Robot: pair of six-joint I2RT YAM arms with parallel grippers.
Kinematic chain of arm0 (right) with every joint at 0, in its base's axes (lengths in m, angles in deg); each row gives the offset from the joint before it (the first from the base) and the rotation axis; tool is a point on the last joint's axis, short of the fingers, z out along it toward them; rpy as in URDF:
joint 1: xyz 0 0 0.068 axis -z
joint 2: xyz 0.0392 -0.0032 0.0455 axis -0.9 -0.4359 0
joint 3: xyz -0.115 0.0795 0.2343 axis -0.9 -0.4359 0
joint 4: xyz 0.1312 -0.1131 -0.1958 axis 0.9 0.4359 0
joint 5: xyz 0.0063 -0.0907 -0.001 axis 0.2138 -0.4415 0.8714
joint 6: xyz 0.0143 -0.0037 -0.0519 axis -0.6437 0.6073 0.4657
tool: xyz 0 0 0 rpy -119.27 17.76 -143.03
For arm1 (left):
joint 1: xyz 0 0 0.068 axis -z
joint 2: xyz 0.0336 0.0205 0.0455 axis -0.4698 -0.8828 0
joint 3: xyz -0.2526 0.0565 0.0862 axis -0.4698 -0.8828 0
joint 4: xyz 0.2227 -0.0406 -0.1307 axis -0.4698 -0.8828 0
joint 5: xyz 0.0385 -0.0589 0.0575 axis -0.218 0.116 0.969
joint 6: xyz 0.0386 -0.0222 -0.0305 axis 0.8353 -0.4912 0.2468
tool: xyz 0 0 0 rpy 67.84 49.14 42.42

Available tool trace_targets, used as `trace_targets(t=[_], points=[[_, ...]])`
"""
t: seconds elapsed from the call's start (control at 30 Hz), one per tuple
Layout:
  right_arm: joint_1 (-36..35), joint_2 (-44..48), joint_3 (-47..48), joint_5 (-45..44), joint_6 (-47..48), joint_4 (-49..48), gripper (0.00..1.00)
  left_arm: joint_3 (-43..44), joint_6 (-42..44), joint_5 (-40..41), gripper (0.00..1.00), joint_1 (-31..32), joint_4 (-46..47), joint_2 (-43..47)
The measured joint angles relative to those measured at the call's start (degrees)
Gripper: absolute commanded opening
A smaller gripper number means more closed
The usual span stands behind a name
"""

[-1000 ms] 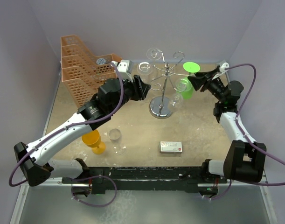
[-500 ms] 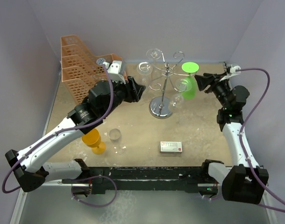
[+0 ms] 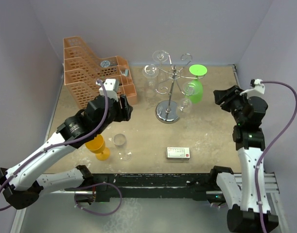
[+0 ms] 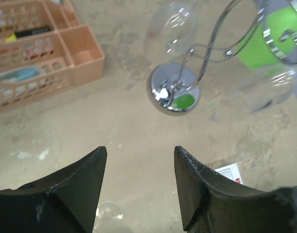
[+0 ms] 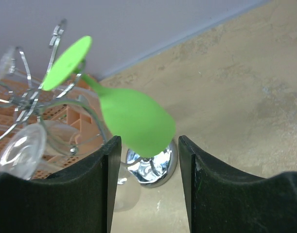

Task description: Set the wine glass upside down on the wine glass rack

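The chrome wine glass rack (image 3: pixel 168 92) stands at the back middle of the table, and its domed base (image 4: pixel 175 90) also shows in the left wrist view. A green wine glass (image 3: pixel 196 90) hangs upside down from its right arm, foot up (image 5: pixel 66 63), bowl down (image 5: pixel 136 119). Clear glasses (image 3: pixel 150 73) hang from other arms. My right gripper (image 3: pixel 220 95) is open, right of the green glass and apart from it (image 5: pixel 149 143). My left gripper (image 3: pixel 126 108) is open and empty, left of the rack (image 4: pixel 141 155).
An orange lattice basket (image 3: pixel 90 73) fills the back left. An orange glass (image 3: pixel 97 145) and a clear upright glass (image 3: pixel 120 143) stand near the front left, under the left arm. A small white box (image 3: pixel 178 153) lies near the front middle.
Both arms have drawn back from the rack, the left toward the near left, the right toward the right wall. The green glass stays hanging on the rack.
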Motion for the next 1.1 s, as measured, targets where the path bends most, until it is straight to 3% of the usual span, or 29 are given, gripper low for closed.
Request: trace_targets(t=[0.17,0.6,1.1], points=[[0.0,5.1,3.6,0.1,-0.4,4.5,0.52,-0.2,-4.9,2.3,0.43,0.0,-13.1,0.1],[0.0,10.4,7.0,7.6,1.6,14.6,0.52,-0.9,-11.7,0.3,0.42,0.0,-33.0,9.5],[0.0,14.9,6.7,15.9,0.8,16.4,0.52,-6.1,-12.2,-7.3,0.41,0.0,-32.7,9.3]])
